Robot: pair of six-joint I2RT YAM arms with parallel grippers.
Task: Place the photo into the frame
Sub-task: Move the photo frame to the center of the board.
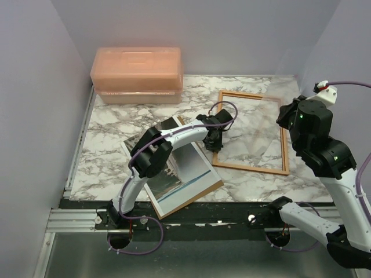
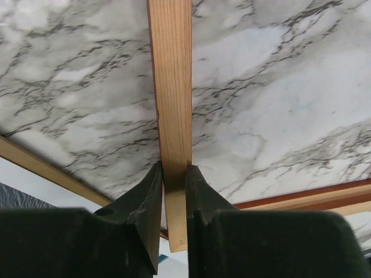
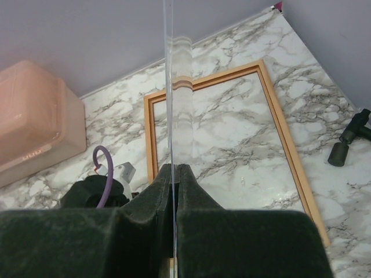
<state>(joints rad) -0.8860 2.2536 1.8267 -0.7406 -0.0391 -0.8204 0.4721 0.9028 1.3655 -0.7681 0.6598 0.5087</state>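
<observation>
Lying near left on a brown backing board (image 1: 194, 200), the photo (image 1: 184, 174), left gripper (image 2: 174, 174) clamped on the left rail of the frame (image 2: 171, 87), frame flat on the marble table (image 1: 116, 145) at the middle, right gripper (image 3: 175, 174) pinching the edge of a clear sheet (image 3: 169, 87), at the right

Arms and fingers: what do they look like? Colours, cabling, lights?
Both arms alike: left arm and right arm have white links between bulky black joint housings. A purple cable runs along each. Small green lights glow on the right arm's joints. Left fingers and right fingers are matte black, tapered wedges.
</observation>
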